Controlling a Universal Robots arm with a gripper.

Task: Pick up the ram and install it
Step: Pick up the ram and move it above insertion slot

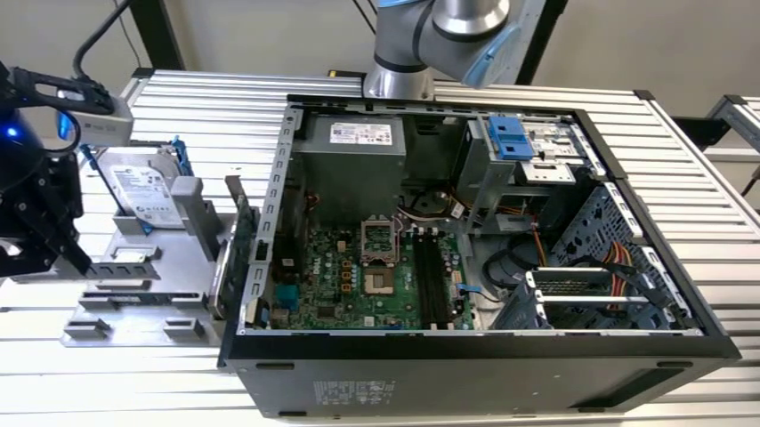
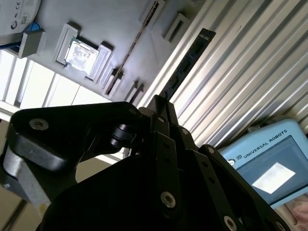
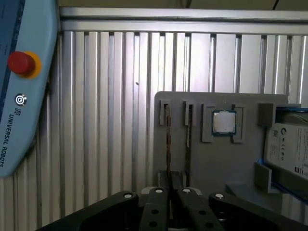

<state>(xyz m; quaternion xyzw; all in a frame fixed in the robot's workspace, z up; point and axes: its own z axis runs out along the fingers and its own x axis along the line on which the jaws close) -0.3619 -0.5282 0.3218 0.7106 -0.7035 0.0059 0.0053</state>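
Ram (image 3: 168, 139) is held on edge above the grey holder (image 3: 226, 163). The holder carries a second stick (image 3: 188, 139), a processor (image 3: 224, 122) and a hard drive (image 3: 288, 147). Gripper (image 3: 172, 179) holds the ram's near end.

Ram (image 3: 168, 139): long thin stick, on edge in gripper, above grey holder (image 3: 216, 163).

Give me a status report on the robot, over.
Hand at gray holder. Ram on edge, in line with hand's tip, held. Second stick close beside it.
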